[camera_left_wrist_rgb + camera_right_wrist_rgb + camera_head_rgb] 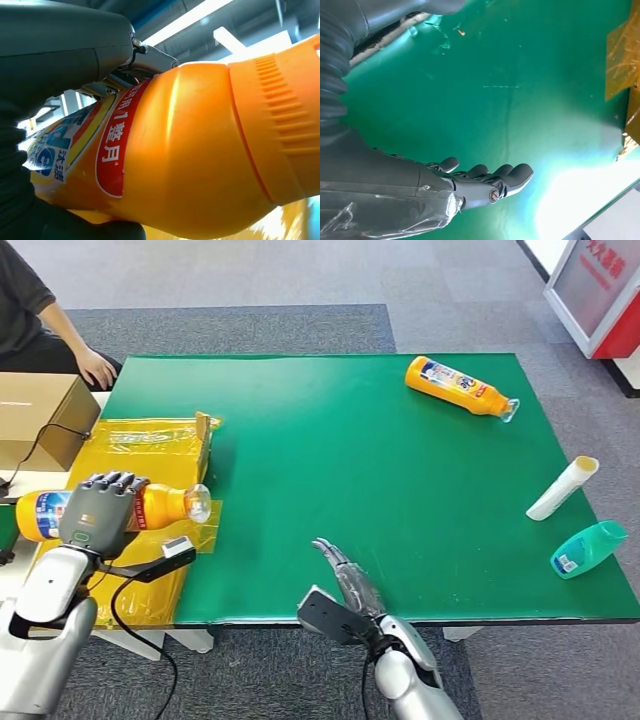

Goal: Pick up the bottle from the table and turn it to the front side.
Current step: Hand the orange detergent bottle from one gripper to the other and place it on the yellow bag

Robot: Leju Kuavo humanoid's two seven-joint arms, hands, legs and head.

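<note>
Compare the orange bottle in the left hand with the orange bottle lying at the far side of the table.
The held bottle is gripped by the left hand over the yellow sheet; the far bottle lies untouched on the green table. The held one lies level, the far one slanted. Both are orange with clear caps pointing right.

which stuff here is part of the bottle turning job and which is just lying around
Part of the job:
orange bottle, held on its side
left hand gripping it

Lying about:
second orange bottle
white tube
teal bottle
cardboard box
yellow plastic sheet
right hand, empty
</note>
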